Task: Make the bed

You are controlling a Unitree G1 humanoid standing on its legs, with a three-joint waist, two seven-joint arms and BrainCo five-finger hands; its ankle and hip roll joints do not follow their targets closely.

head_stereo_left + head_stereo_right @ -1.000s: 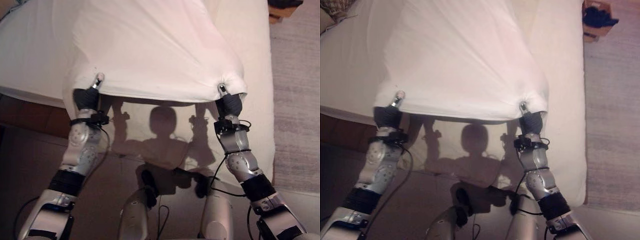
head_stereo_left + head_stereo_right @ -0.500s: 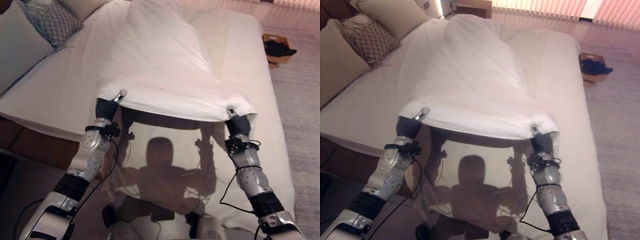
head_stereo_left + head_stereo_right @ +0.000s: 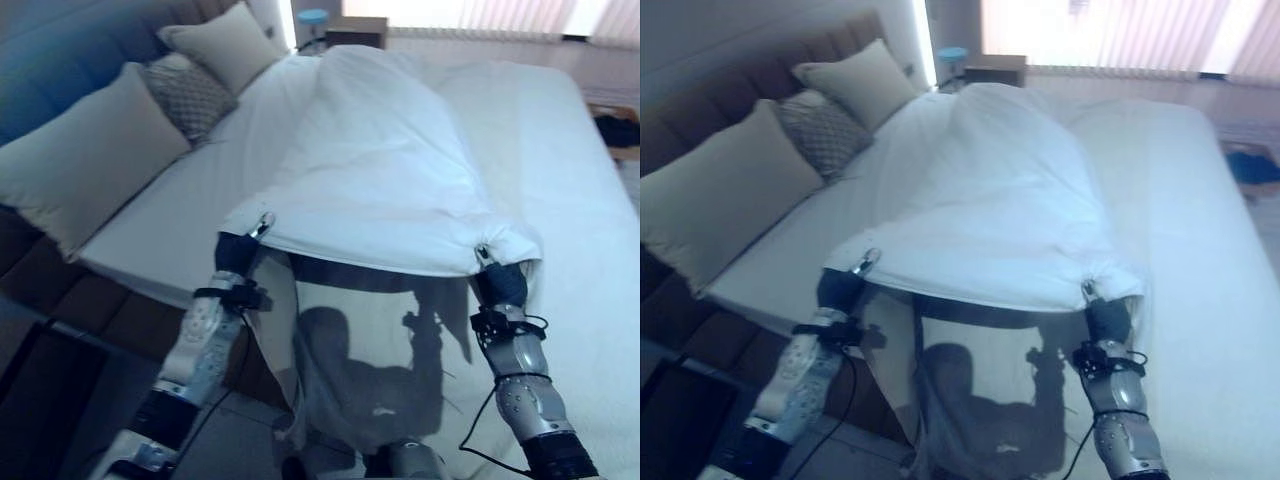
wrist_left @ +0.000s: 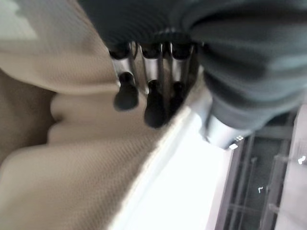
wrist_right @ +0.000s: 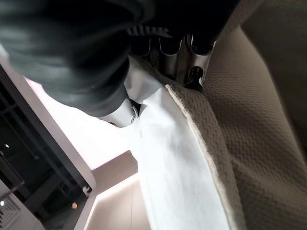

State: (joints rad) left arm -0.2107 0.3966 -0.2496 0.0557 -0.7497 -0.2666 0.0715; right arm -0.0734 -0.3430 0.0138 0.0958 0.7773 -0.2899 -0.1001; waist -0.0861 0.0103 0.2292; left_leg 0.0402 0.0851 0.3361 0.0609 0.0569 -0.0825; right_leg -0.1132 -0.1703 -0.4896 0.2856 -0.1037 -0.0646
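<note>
Both hands pinch the white duvet's [image 3: 380, 170] near hem: left hand [image 3: 238, 250] at 1 corner, right hand [image 3: 500, 283] at the other. Hem is lifted off the bed [image 3: 570, 200]; far end rests near the 3 pillows [image 3: 90, 160] at the headboard edge.

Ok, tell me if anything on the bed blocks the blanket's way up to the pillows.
Nothing visible does. Both the left hand and right hand grip the blanket edge, lifted over the bed; the pillows sit off to the left side.
</note>
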